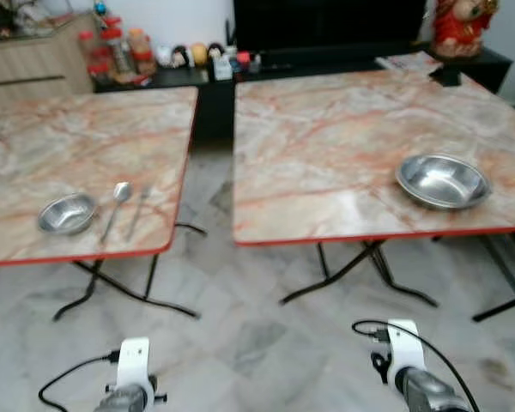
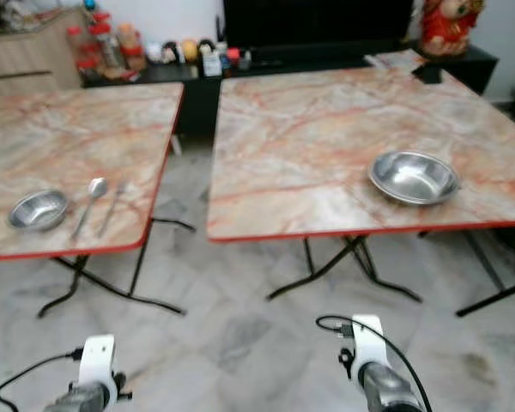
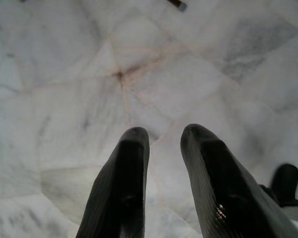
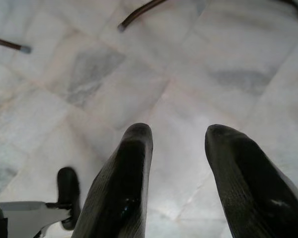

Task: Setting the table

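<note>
Left gripper (image 3: 161,148) and right gripper (image 4: 176,148): fingers parted, empty, pointed at the floor (image 1: 266,343). Small bowl (image 1: 67,213), spoon (image 1: 117,206) and fork (image 1: 138,211) lie on the left table (image 1: 77,137); large bowl (image 1: 442,181) sits on the right table (image 1: 326,146). Step: approach. Next move likely requires walking to a table and raising an arm.

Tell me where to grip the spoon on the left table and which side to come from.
Grip the spoon mid-handle, coming from above at the table's near edge. It lies flat, bowl end away, handle toward the robot, between the small bowl and fork, so close fingers across the thin handle.
</note>
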You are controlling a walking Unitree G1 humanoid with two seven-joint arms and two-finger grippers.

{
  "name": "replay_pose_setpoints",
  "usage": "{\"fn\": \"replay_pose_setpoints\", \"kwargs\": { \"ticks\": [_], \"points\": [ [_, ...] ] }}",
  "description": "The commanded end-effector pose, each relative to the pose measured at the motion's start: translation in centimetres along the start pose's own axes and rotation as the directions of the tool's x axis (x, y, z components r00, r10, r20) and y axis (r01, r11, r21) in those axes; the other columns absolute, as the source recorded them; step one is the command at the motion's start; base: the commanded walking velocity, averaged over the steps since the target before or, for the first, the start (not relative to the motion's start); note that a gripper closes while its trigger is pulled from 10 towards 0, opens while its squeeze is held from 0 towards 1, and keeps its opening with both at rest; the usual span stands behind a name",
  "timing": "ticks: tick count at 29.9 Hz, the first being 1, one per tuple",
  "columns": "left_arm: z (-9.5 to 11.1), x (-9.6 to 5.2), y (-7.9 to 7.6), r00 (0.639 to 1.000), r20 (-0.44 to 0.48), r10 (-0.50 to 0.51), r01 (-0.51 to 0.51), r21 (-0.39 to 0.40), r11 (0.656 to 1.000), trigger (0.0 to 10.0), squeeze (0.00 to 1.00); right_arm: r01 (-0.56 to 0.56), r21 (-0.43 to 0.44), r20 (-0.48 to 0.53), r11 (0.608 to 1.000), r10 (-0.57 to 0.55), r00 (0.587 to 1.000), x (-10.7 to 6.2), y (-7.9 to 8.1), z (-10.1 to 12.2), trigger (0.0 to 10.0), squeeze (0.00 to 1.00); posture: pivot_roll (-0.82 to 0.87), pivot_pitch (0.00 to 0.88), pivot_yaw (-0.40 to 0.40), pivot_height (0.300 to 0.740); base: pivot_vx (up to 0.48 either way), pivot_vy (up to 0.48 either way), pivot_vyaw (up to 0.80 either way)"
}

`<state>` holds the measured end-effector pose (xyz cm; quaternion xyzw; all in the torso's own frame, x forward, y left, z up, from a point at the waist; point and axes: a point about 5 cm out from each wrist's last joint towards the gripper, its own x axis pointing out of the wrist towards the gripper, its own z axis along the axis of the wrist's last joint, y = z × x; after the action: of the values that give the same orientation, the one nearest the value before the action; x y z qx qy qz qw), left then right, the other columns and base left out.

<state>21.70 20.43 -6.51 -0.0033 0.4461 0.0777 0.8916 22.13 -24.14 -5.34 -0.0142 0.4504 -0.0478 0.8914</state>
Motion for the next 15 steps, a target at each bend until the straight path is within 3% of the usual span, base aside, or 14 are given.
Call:
{"fn": "replay_pose_setpoints", "kwargs": {
  "ticks": [1, 4, 6, 10, 11, 15],
  "points": [
    [0.2, 0.0, 0.6, 1.0, 0.001, 0.011, -0.011, 0.006, 1.0, 10.0, 0.0, 0.002, 0.016, 0.004, 1.0, -0.002, 1.0, 0.0, 0.0, 0.2, 10.0, 0.0, -0.09, 0.0, 0.068, 0.736, 0.0, 0.48, 0.0],
    [0.0, -0.1, 1.4, 1.0, -0.001, 0.021, -0.021, 0.007, 1.0, 10.0, 0.0, 0.0, 0.017, 0.006, 1.0, 0.0, 1.0, 0.0, 0.1, 0.3, 10.0, 0.0, -0.09, 0.0, 0.068, 0.736, 0.0, 0.48, 0.0],
    [-0.5, -0.3, 3.3, 0.999, -0.008, 0.041, -0.04, 0.006, 0.999, 10.0, 0.0, 0.0, 0.002, 0.003, 1.0, 0.0, 1.0, 0.1, 0.1, 0.4, 10.0, 0.0, -0.09, 0.0, 0.072, 0.736, 0.0, 0.48, 0.0],
    [-0.5, -0.3, 3.6, 0.999, -0.008, 0.044, -0.044, 0.006, 0.999, 10.0, 0.0, -0.001, -0.001, 0.003, 1.0, 0.001, 1.0, 0.1, 0.2, 0.4, 10.0, 0.0, -0.09, 0.0, 0.072, 0.736, 0.0, 0.48, 0.0],
    [-0.6, -0.5, 4.6, 0.998, -0.008, 0.055, -0.055, 0.005, 0.998, 10.0, 0.0, -0.009, -0.015, 0.005, 1.0, 0.009, 1.0, 0.1, 0.2, 0.5, 10.0, 0.0, -0.09, 0.0, 0.073, 0.736, 0.0, 0.48, 0.8],
    [-0.4, -0.6, 5.3, 0.998, -0.003, 0.063, -0.063, 0.003, 0.998, 10.0, 0.0, -0.008, 0.001, 0.009, 1.0, 0.008, 1.0, 0.1, 0.3, 0.5, 10.0, 0.0, -0.08, 0.0, 0.073, 0.736, 0.0, 0.48, 0.32]
  ]
}}
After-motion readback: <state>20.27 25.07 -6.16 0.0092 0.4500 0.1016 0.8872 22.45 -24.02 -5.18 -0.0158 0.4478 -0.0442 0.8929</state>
